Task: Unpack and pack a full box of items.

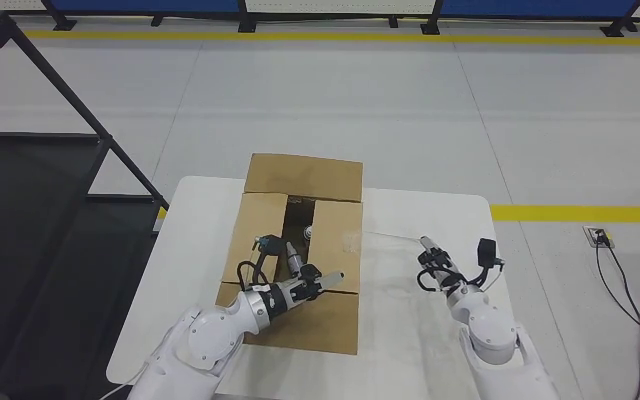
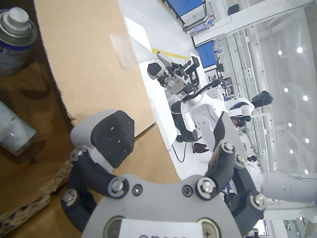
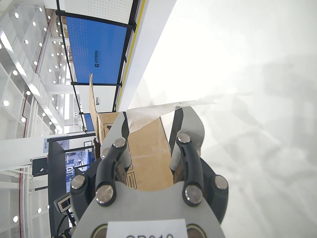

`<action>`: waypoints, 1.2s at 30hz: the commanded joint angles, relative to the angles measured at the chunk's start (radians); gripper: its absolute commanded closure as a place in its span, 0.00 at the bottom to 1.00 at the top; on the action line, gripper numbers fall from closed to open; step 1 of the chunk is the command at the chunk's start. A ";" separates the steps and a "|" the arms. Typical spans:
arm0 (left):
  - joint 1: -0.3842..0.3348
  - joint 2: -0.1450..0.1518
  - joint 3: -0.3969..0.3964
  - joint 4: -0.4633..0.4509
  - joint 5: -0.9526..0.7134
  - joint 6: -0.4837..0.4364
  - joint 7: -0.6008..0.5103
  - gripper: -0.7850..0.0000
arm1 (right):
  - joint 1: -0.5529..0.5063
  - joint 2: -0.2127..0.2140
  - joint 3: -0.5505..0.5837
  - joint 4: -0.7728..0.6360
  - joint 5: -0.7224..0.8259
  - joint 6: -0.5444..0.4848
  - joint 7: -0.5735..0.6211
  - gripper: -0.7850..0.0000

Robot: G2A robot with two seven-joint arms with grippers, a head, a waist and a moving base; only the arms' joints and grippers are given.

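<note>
Left wrist view puts the left gripper [image 2: 169, 116] closest to you. Its fingers [image 2: 112, 137] are spread wide with nothing between them, poised over the edge of the cardboard box [image 2: 84, 50]. Past that flap edge you look down into the box, where a spray can [image 2: 14, 38] with a white cap stands near a white bottle [image 2: 13, 130]. Both are cut off by the frame, and the rest of the contents is hidden from you. Farther off in the same view, the right gripper [image 2: 160, 65] sits above the white tabletop [image 2: 141, 45], too small for you to judge its grip.

Right wrist view settles that. Its fingers stand apart, and a strip of clear tape [image 3: 161, 108] lies across their tips. You cannot tell whether it is stuck to a finger or only touching.

Top view gives you what neither wrist camera does. The box sits mid-tabletop with its side flaps folded inward and the other two outward, and the left gripper is over its opening. The right gripper is beside the box over bare tabletop. The tape stretches from the flap on the right arm's side to that gripper. From above, the box interior is a dark slot, its contents hard to make out.
</note>
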 commanded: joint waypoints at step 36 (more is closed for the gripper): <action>0.142 0.041 -0.226 -0.319 0.131 0.078 -0.048 0.00 | 0.059 0.017 -0.022 -0.014 -0.061 -0.030 0.074 0.43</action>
